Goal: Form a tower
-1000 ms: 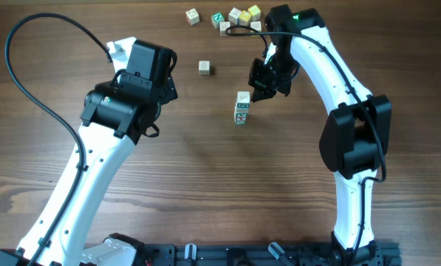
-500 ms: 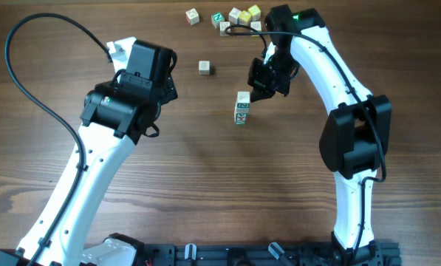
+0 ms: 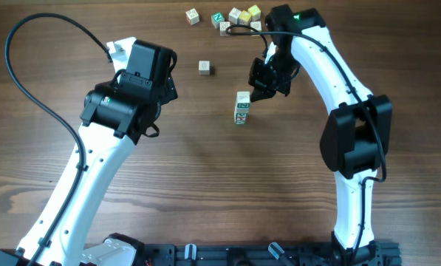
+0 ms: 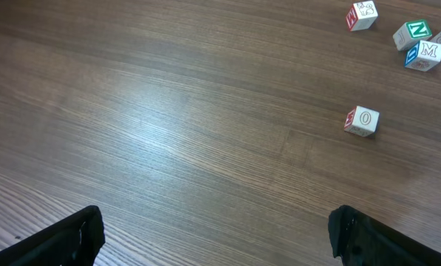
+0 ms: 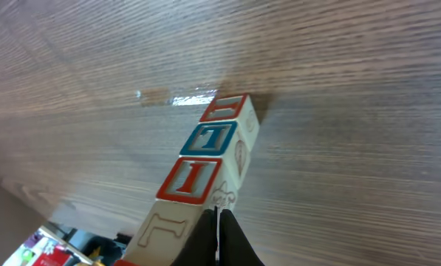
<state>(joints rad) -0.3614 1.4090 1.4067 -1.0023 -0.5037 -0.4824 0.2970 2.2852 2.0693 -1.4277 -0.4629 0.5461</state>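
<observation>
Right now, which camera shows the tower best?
Right wrist: the tower is close up, its stacked cubes and their red and blue marked faces clear. Overhead shows it small, from above. Left wrist misses it, showing only loose cubes.

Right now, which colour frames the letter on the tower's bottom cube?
Red; the bottom cube shows best in the right wrist view.

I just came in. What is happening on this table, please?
Two robot arms are stacking letter cubes. The tower stands mid-table, several cubes high. The right gripper is shut, holding nothing, its tips right beside the top cube; whether they touch it I cannot tell. The left gripper hangs open over bare wood, a lone cube nearby. More loose cubes lie at the far edge.
</observation>
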